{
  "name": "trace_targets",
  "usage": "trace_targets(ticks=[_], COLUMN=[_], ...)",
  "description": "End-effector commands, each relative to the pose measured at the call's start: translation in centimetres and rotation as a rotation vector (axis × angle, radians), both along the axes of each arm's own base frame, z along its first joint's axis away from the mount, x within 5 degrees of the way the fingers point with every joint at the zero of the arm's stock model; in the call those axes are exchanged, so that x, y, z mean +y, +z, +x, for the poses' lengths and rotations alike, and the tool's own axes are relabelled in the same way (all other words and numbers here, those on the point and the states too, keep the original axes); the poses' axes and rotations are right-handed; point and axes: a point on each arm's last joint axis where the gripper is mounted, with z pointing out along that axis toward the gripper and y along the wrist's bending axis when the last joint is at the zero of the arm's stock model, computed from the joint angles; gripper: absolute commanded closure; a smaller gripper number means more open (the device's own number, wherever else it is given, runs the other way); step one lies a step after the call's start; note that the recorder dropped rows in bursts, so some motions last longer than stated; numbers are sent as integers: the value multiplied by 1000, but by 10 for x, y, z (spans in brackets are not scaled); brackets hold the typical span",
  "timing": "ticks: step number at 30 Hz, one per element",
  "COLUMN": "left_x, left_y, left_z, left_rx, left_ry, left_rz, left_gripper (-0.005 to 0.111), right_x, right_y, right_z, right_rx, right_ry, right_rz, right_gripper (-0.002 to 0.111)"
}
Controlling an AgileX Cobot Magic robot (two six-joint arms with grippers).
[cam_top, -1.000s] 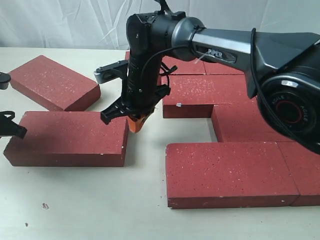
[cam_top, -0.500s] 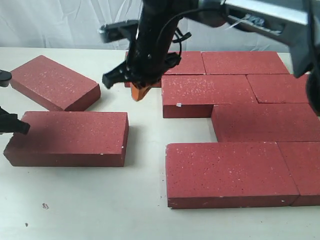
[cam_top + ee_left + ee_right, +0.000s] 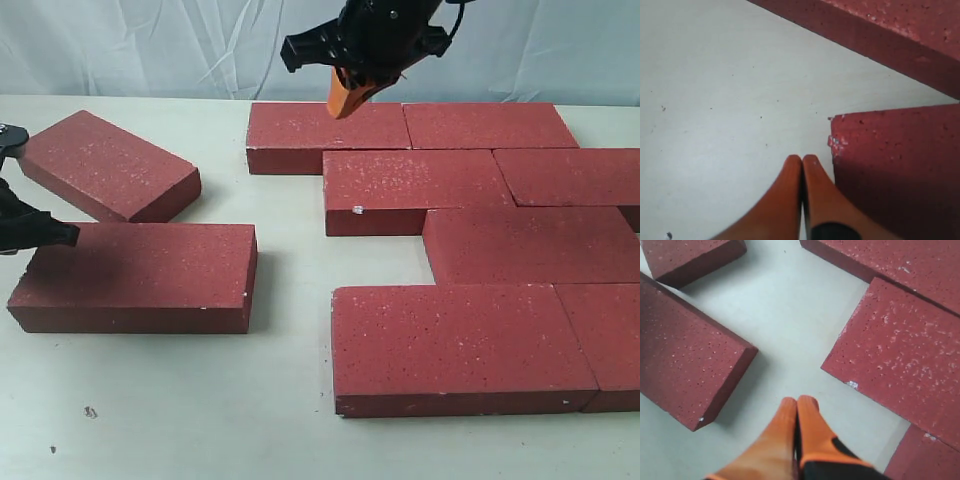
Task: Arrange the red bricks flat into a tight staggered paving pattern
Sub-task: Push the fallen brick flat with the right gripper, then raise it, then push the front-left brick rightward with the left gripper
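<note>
Several dark-red bricks lie flat in staggered rows on the right, among them a back brick (image 3: 325, 135) and a front brick (image 3: 455, 345). Two loose bricks sit on the left: an angled one (image 3: 108, 165) and a nearer one (image 3: 140, 275). My right gripper (image 3: 345, 100) hangs high over the back row, its orange fingers pressed together and empty; its wrist view shows the gripper (image 3: 799, 401) over bare table between bricks. My left gripper (image 3: 802, 159) is shut and empty, its tips beside a corner of the nearer loose brick (image 3: 895, 165). Only black parts of it show at the exterior view's left edge.
A pale table (image 3: 200, 420) carries everything. White cloth (image 3: 150, 50) hangs along the back. A gap of bare table runs between the nearer loose brick and the paved rows. A small chip marks one paved brick's corner (image 3: 357, 210).
My right arm has lifted from beside the nearer loose brick and swung up and back over the back row. The left gripper has edged to the right at that brick's left end.
</note>
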Motion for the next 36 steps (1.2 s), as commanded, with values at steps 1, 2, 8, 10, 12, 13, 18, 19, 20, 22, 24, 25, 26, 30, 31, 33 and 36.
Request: trace_targets(ticks=[1,2,8,10,12,13,18,19,20,22,24,25,26,30,31,33,36], left_x=[-2,-2,-3,-2,0,1,3,3,3,3,2,2,1,-8,-10,-15,-19], left_y=[0,0,-2,-2,0,2,6,4,3,-3,-7,-9,-8,-7,-6,-6,-4], left_z=[1,1,-2,-4,-3,-2,-2,-2,-3,-5,-6,-6,-4,-2,-2,-1,0], left_rx=[-9,-9,27,54,82,97,141,154,164,205,247,263,262,261,260,253,241], left_ry=[23,34,84,85,75,59,63,65,67,82,86,84,77,26,18,7,-4], left_rz=[-27,-36,-72,-65,-41,-17,4,5,5,-5,-8,-14,-24,-106,-127,-177,-227], left_gripper=[107,107,107,107,107,107,107,107,107,107,107,107,107,107,107,107,107], right_x=[-2,-1,-2,-2,-3,-3,-3,-3,-3,-3,-3,-3,-3,-3,-3,-3,-3], right_y=[-14,-20,-49,-54,-57,-57,-57,-57,-57,-57,-57,-57,-58,-58,-58,-58,-58], right_z=[-2,-2,-5,-7,-8,-9,-9,-9,-9,-10,-10,-11,-11,-11,-11,-11,-11], right_rx=[25,33,73,88,99,101,104,104,105,111,119,123,127,129,129,129,131], right_ry=[-17,-23,-52,-51,-50,-49,-49,-49,-49,-48,-47,-45,-44,-43,-43,-43,-43], right_rz=[11,16,25,20,14,13,12,12,13,14,13,11,9,8,8,8,7], right_gripper=[109,109,109,109,109,109,109,109,109,109,109,109,109,109,109,109,109])
